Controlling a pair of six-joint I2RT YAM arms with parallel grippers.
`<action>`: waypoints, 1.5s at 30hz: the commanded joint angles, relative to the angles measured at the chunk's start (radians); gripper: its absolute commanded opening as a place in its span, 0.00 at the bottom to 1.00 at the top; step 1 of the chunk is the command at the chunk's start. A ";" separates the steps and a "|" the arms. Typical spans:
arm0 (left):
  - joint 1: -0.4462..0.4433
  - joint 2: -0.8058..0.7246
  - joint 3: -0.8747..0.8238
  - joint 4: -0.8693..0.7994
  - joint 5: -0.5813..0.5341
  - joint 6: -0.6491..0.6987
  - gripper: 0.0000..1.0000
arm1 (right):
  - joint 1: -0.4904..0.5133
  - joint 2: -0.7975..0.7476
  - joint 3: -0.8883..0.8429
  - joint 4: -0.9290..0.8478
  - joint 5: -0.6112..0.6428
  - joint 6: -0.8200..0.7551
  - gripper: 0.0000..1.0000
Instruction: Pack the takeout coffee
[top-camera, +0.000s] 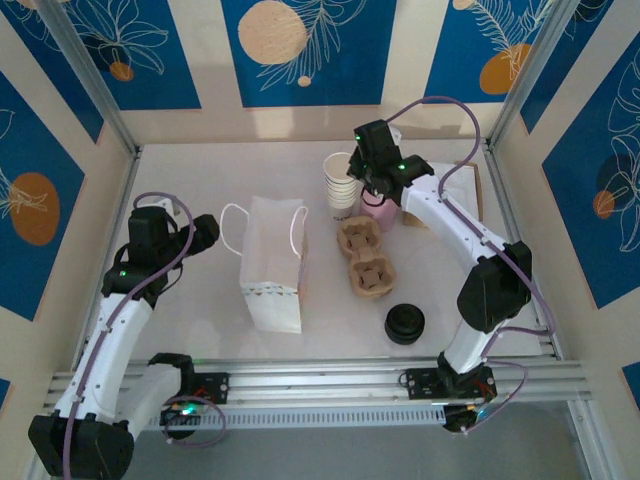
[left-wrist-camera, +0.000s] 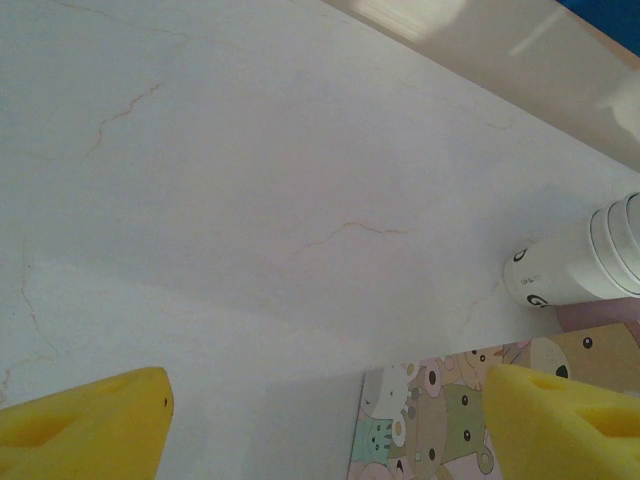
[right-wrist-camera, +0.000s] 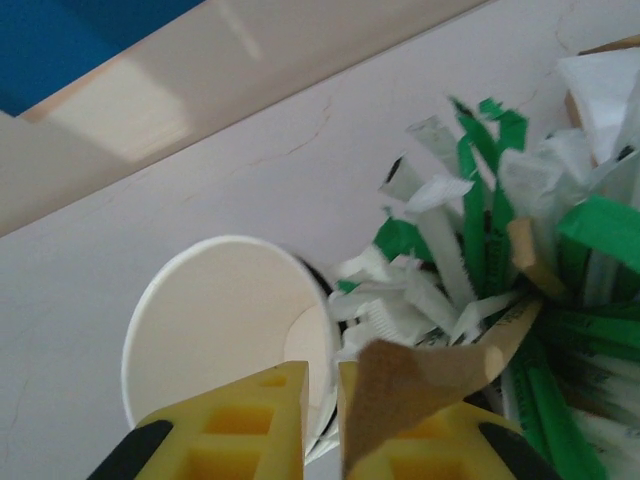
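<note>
white marbled table, blue floral walls. right gripper nearly closed, holding nothing above the sachets and cups, one marked "g". left gripper gapes empty, left of the bag.

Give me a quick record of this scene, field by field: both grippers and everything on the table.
left gripper: open, empty, left of the paper bag
right gripper: nearly closed, empty, above the sachets and cups
cup stack: upright, back centre
paper bag: standing upright, handles to the left and right
cup carrier: cardboard, empty, right of the bag
pink holder: packed with sachets, beside the cup stack
black lids: stacked, front right, apart from the carrier
</note>
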 joint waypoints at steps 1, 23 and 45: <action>0.014 -0.007 -0.008 0.018 0.001 0.002 0.81 | 0.052 -0.055 0.016 -0.007 -0.018 -0.016 0.18; 0.014 -0.008 -0.015 0.025 0.004 0.001 0.81 | 0.026 -0.024 -0.070 0.010 -0.033 0.108 0.33; 0.014 -0.007 -0.017 0.026 0.001 0.003 0.82 | -0.002 0.001 -0.057 0.042 -0.051 0.094 0.35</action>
